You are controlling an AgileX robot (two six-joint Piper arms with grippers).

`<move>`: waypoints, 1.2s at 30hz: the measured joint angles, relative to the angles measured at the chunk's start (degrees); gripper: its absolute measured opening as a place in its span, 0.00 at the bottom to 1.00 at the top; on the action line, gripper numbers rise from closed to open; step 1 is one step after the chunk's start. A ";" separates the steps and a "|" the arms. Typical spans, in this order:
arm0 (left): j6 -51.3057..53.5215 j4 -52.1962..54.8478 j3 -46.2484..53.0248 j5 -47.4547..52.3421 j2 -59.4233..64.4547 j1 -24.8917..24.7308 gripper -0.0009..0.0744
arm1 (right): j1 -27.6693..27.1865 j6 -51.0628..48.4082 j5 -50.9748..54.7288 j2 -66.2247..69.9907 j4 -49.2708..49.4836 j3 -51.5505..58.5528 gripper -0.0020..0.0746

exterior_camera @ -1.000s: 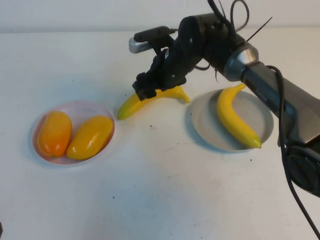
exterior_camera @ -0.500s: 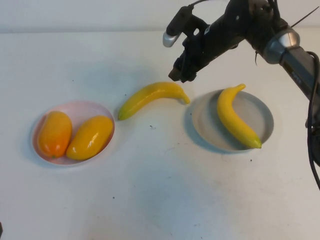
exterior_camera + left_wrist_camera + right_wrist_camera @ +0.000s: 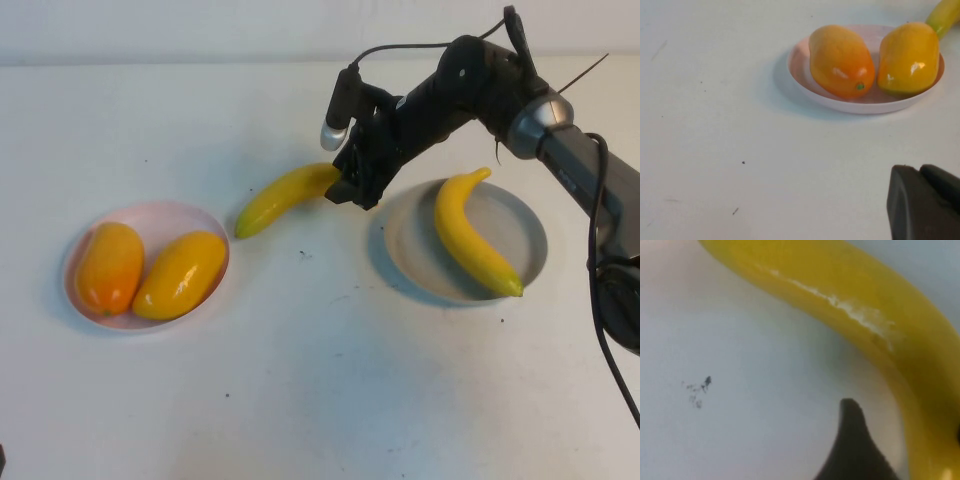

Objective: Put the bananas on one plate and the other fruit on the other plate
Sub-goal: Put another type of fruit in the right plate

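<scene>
One banana (image 3: 465, 235) lies on the grey-blue plate (image 3: 415, 250) at the right. The other banana (image 3: 280, 197) lies on the table between the plates, and it fills the right wrist view (image 3: 840, 295). My right gripper (image 3: 355, 188) is down over this banana's right end, open. One fingertip (image 3: 852, 440) stands just apart from the banana. Two orange-yellow fruits (image 3: 108, 266) (image 3: 182, 274) lie side by side on the pink plate (image 3: 160, 218), also in the left wrist view (image 3: 840, 60) (image 3: 909, 57). My left gripper (image 3: 920, 170) is shut and empty, low over the table near the pink plate (image 3: 805, 80).
The white table (image 3: 320, 380) stretches bare in front of both plates. The right arm (image 3: 560, 150) and its cables reach in over the grey-blue plate's far side. The loose banana's tip (image 3: 945, 15) shows behind the pink plate in the left wrist view.
My right gripper lifted off the middle of the loose banana, rose to the right, then came down over its right end. The banana has stayed where it was.
</scene>
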 joint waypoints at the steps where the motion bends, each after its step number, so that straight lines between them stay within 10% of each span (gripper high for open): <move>1: 0.00 0.00 0.00 0.00 0.00 0.00 0.01 | 0.00 -0.22 -0.11 -0.01 0.01 0.00 0.54; 20: 0.00 0.00 0.00 0.00 0.00 0.00 0.01 | 0.77 7.46 -5.39 0.11 9.09 0.00 0.58; 36: 0.00 0.00 0.00 0.00 0.00 0.00 0.01 | 5.06 73.40 7.75 -0.10 -11.18 -13.42 0.72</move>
